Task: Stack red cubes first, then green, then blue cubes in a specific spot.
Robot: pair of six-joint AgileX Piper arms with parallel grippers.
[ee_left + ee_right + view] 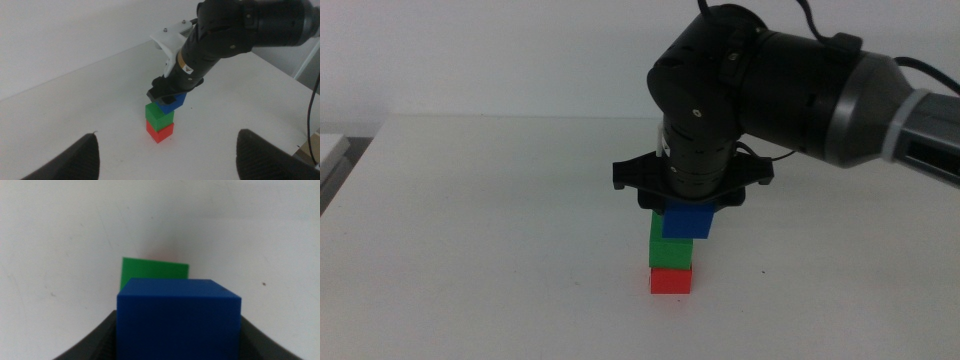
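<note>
The right gripper (691, 205) hangs at a tilt over the middle of the white table (470, 220), its arm reaching in from the right edge. Its two dark jaws are closed on the blue cube (689, 221), pressing against two opposite faces; the right wrist view shows the cube (178, 317) filling the gap between them.

The blue cube sits directly above the green cube (670, 247), shifted a little toward the table's right edge so that it overhangs on that side. Whether its underside touches the green top or floats just clear of it cannot be told. In the left wrist view the blue cube (172, 102) looks slightly turned against the green one (159, 115).

The green cube rests on the red cube (671, 280), roughly square with it, and the red cube stands flat on the table, well away from every edge. From the right wrist camera only a strip of green (155, 270) shows past the blue cube; the red cube is hidden there.

The left gripper (167, 150) waits apart from the stack, toward the table's near edge, jaws spread wide and holding nothing.
</note>
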